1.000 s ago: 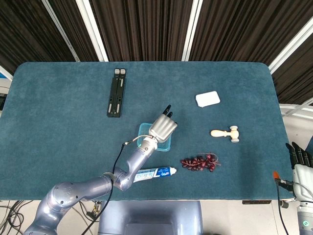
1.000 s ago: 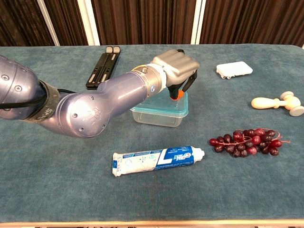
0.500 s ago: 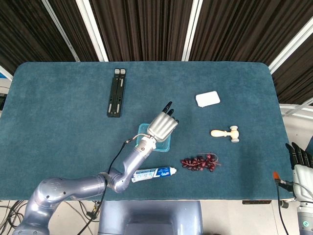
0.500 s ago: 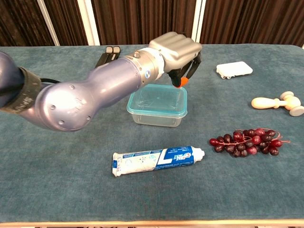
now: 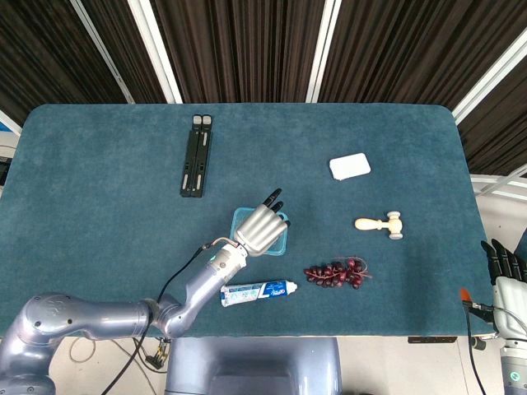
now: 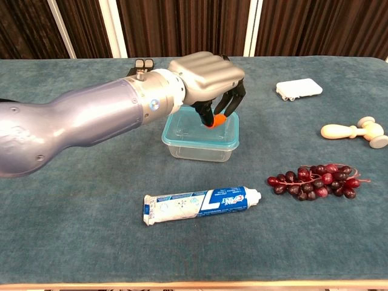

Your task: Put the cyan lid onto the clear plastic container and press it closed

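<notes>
My left hand hangs over the clear plastic container, fingers curled downward with nothing in them; the orange-tipped thumb points at the cyan lid. From the chest view I cannot tell whether any fingertip touches the lid. The lid sits on the container, its rim lined up all round as far as I can see. In the head view the same hand covers most of the container, which stands a little toward the front edge of the bench, near the middle of its width.

My right hand is off the bench, beyond its front right corner, fingers straight and a little apart, holding nothing.

Just in front of the container lies a toothpaste tube, parallel to the front edge. To its right lies 1 bunch of dark red grapes. Further right, near the right edge, rests a small pale wooden mallet. A white flat block sits behind that, toward the back right. A black folding stand lies behind the container, toward the back left.
</notes>
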